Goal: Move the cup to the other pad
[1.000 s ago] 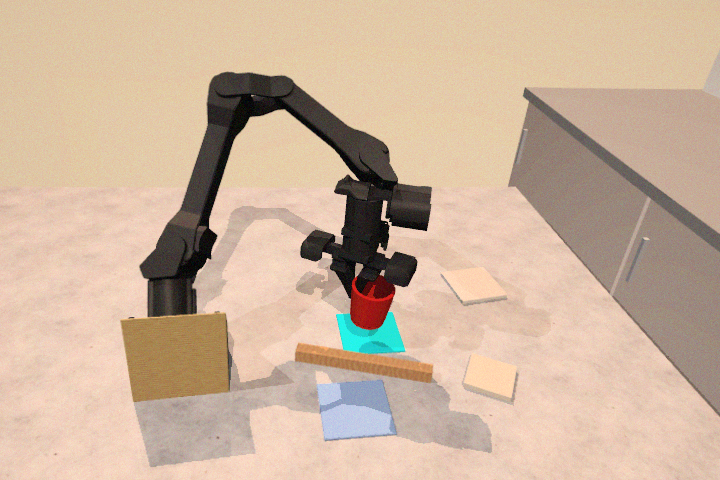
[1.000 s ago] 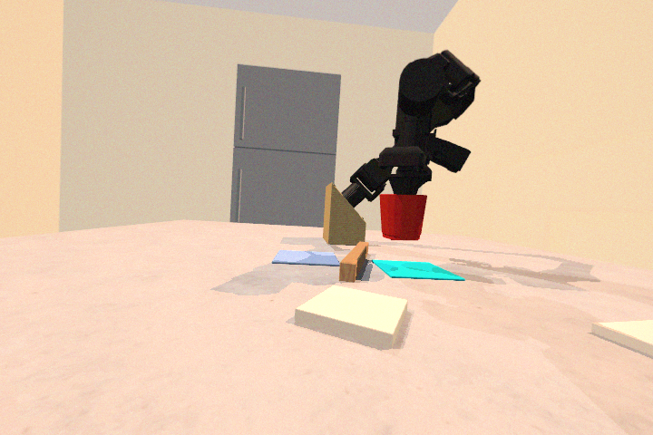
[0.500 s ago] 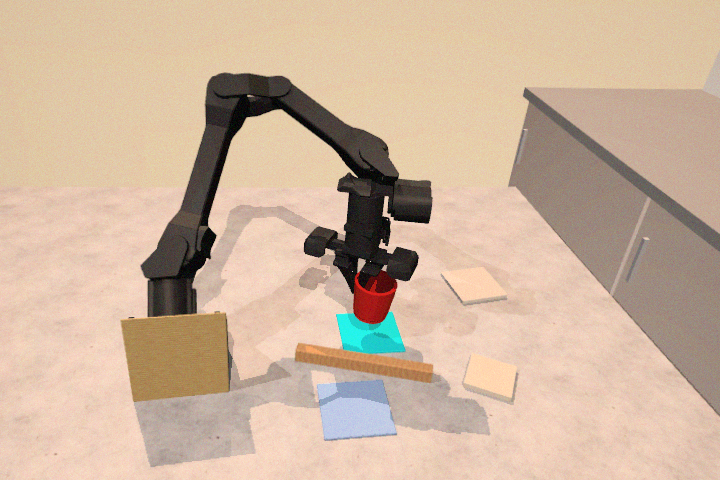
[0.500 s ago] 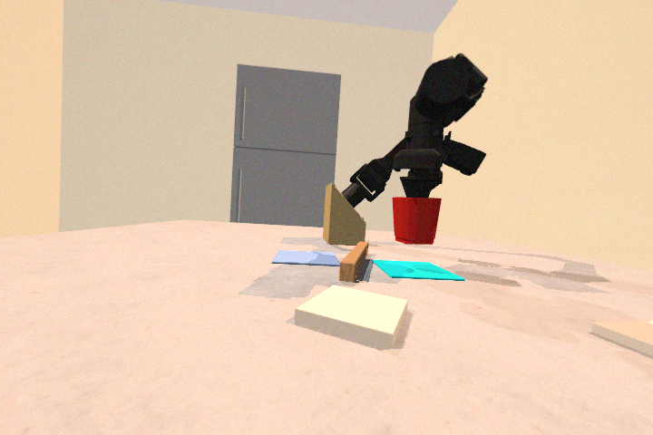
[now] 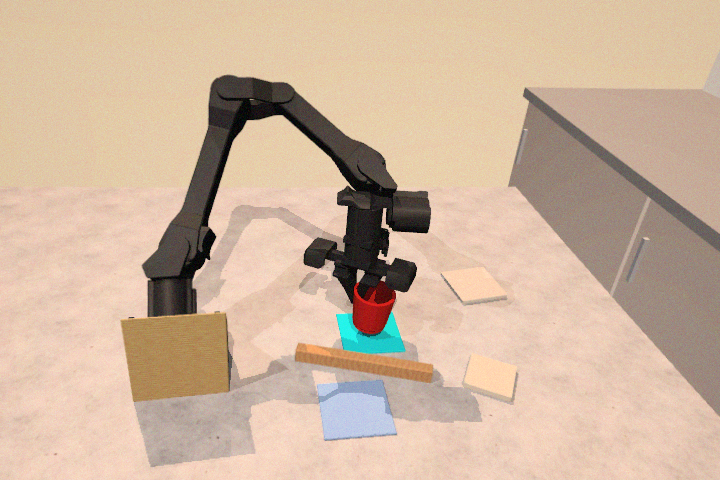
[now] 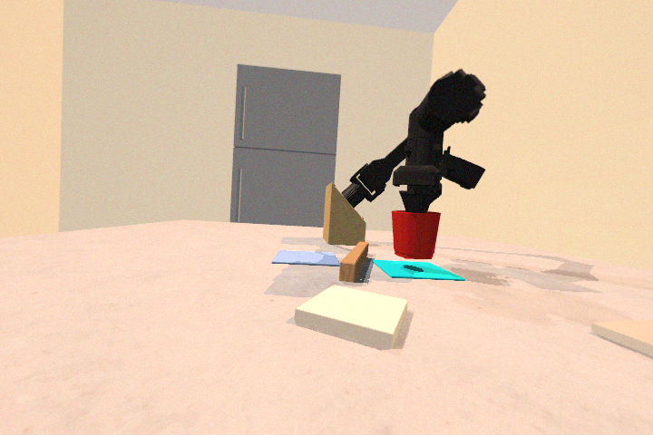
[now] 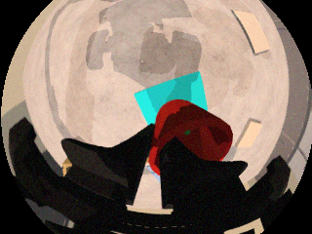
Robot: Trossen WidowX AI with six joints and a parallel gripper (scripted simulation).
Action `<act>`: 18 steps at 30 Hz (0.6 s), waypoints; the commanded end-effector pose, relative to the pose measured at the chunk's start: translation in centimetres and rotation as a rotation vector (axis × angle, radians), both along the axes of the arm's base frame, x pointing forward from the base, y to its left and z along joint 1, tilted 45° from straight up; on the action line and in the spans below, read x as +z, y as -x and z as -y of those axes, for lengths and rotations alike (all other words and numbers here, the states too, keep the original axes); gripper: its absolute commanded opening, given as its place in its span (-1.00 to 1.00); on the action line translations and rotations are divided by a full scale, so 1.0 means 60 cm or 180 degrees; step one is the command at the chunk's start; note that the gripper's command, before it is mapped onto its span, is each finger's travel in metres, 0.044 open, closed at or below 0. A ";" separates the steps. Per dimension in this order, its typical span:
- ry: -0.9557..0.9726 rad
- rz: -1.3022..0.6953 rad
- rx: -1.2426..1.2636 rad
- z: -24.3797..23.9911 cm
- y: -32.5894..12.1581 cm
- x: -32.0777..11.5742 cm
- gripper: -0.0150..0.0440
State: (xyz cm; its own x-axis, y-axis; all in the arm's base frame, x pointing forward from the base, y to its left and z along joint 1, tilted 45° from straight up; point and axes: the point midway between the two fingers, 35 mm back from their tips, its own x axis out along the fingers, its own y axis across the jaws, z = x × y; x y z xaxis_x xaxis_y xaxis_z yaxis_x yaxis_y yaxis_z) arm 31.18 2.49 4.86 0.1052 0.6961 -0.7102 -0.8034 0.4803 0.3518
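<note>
The red cup (image 5: 372, 315) (image 6: 414, 236) (image 7: 192, 113) hangs roughly upright, a little above the cyan pad (image 5: 393, 341) (image 6: 443, 273) (image 7: 166, 95). A gap and a dark shadow show beneath it in the exterior view. My gripper (image 5: 358, 293) (image 6: 416, 210) (image 7: 156, 128) is shut on the cup's wall, with one finger inside the rim. A green marble (image 7: 187, 132) shows inside the cup in the wrist view; the rest of the contents is hidden or too dark to tell. The blue pad (image 5: 356, 410) (image 6: 305, 257) lies bare on the other side of the wooden bar.
The wooden bar (image 5: 363, 362) (image 6: 353, 263) lies between the pads. Two cream tiles lie to the right in the top view, one farther back (image 5: 474, 284) (image 7: 251, 31) and one nearer (image 5: 490, 377) (image 6: 353, 310). A tan board (image 5: 177, 356) (image 6: 340, 220) stands by the arm's base.
</note>
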 end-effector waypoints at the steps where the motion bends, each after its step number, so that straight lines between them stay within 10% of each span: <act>1: -0.0021 -0.0008 -0.0016 -0.007 -0.001 -0.006 -0.49; 18: -0.0005 -0.0001 0.0003 -0.018 -0.002 -0.016 -0.49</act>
